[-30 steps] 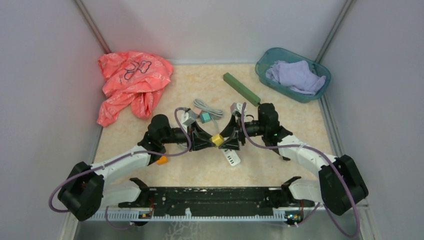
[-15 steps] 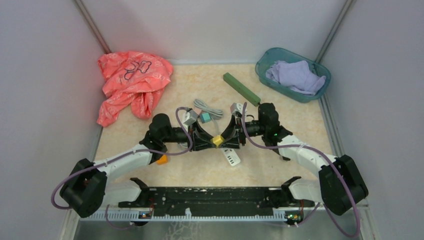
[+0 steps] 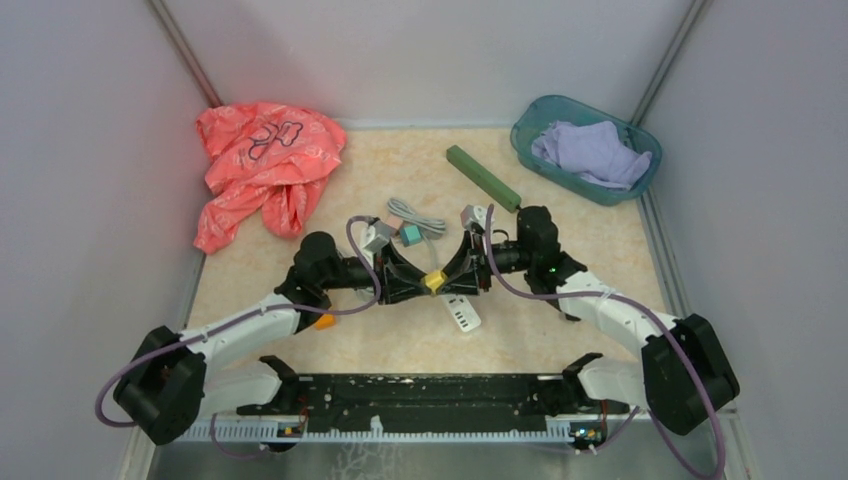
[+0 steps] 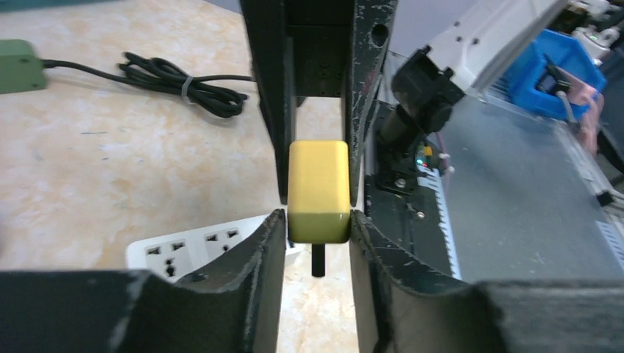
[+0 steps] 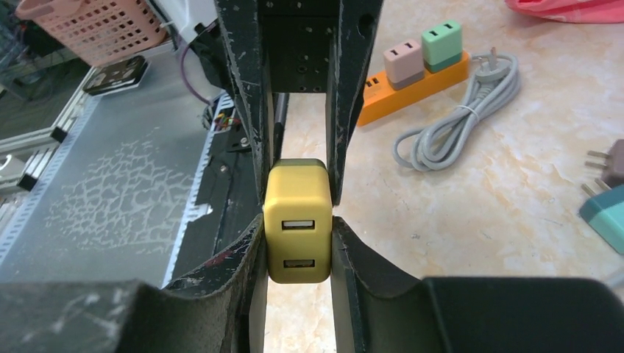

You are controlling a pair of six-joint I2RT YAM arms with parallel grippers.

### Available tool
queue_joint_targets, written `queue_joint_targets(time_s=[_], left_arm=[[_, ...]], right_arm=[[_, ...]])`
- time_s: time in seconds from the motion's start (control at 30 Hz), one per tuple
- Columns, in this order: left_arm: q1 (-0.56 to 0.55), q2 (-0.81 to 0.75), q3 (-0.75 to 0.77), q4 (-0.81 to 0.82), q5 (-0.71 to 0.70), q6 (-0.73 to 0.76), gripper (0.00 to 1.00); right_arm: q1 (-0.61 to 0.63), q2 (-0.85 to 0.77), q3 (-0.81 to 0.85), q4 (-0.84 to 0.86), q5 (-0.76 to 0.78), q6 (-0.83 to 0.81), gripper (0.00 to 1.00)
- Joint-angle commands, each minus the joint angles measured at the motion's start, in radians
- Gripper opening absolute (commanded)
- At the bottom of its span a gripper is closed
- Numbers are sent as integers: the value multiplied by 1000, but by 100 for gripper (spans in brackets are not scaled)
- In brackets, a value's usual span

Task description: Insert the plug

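Note:
A yellow USB charger plug (image 3: 433, 281) hangs between both grippers above the table's middle. In the left wrist view the plug (image 4: 318, 191) sits between my left gripper's (image 4: 316, 222) fingertips, a black prong pointing down, with the right gripper's fingers on its far half. In the right wrist view the plug (image 5: 297, 228), two USB ports facing the camera, is pressed between my right gripper's (image 5: 296, 220) fingers. Both grippers meet nose to nose in the top view, left (image 3: 418, 283) and right (image 3: 450, 281). A white power strip (image 3: 463, 317) lies just below them; its sockets show in the left wrist view (image 4: 199, 246).
An orange power strip (image 3: 322, 321) with two plugs in it (image 5: 412, 81) lies by the left arm. A teal plug (image 3: 411, 236) and grey cable (image 3: 415, 215) lie behind the grippers. Green block (image 3: 483, 178), pink cloth (image 3: 265, 160), teal basket (image 3: 640, 180) stand at the back.
The plug and both grippers have shifted very slightly; the left arm's elbow has moved a little. Both grippers stay on the plug.

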Motion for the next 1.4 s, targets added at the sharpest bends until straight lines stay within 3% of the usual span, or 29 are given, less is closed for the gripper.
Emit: queue_joint_targets(time_s=[0.0, 0.2, 0.43, 0.57, 0.77, 1.37], left_arm=[[4, -78, -30, -33, -142, 27, 45], [4, -143, -51, -120, -332, 7, 63], [3, -163, -50, -194, -488, -120, 71], [3, -149, -40, -248, -552, -211, 72], [-9, -73, -36, -265, -579, -360, 74], [-101, 216, 56, -311, -684, -663, 68]], right_arm=[[1, -62, 51, -38, 81, 1, 0], [4, -93, 65, -153, 239, 5, 0], [58, -126, 158, -392, 526, 5, 0], [97, -114, 227, -547, 701, -7, 0], [129, -95, 278, -694, 826, 6, 0], [259, 43, 404, -915, 1117, 33, 0]])
